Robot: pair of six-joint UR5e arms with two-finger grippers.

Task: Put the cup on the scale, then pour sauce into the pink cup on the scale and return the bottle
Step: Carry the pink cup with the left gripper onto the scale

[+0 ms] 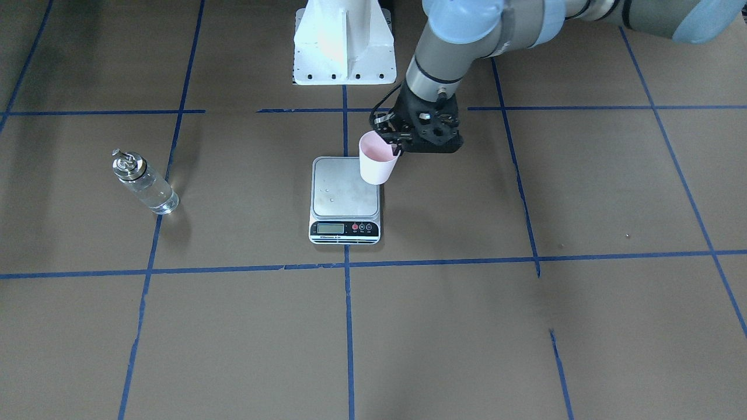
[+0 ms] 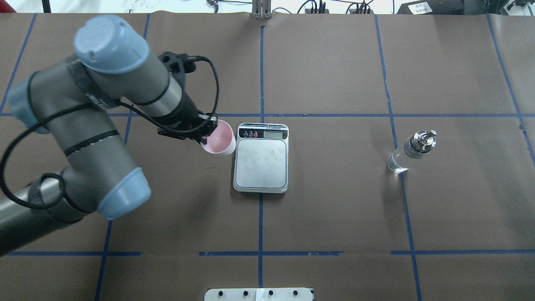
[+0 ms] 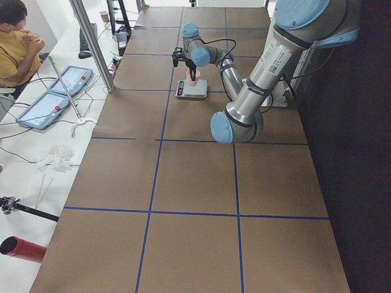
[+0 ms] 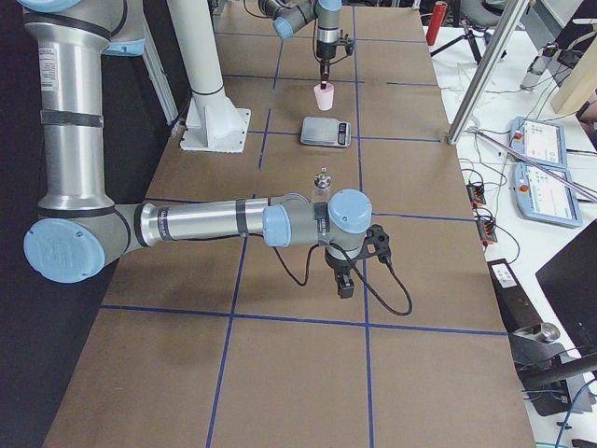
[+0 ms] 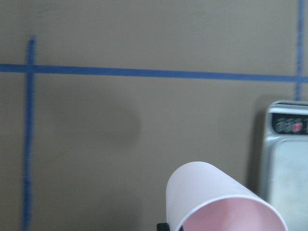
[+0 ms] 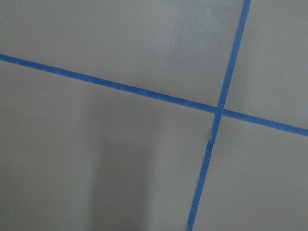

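Brown table point(image 1: 467, 338) carries everything. No step looks done yet: the scale point(image 2: 261, 163) holds nothing to weigh. The right claw point(image 4: 343, 280) hangs far to the scale's right; I cannot tell if it is spread. The bottle point(image 2: 411, 151) stands straight up, well right of the scale. The left claw point(image 2: 207, 133) pinches the cup point(image 1: 376, 162) by its rim, lifted at the scale's left edge, mouth up, long side nearly straight up.

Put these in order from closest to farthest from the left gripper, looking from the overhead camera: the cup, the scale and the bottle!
1. Cup: held at its rim by the left gripper, so it is touching.
2. Scale: right beside the cup, at the table's middle.
3. Bottle: far across on the robot's right side, standing alone.
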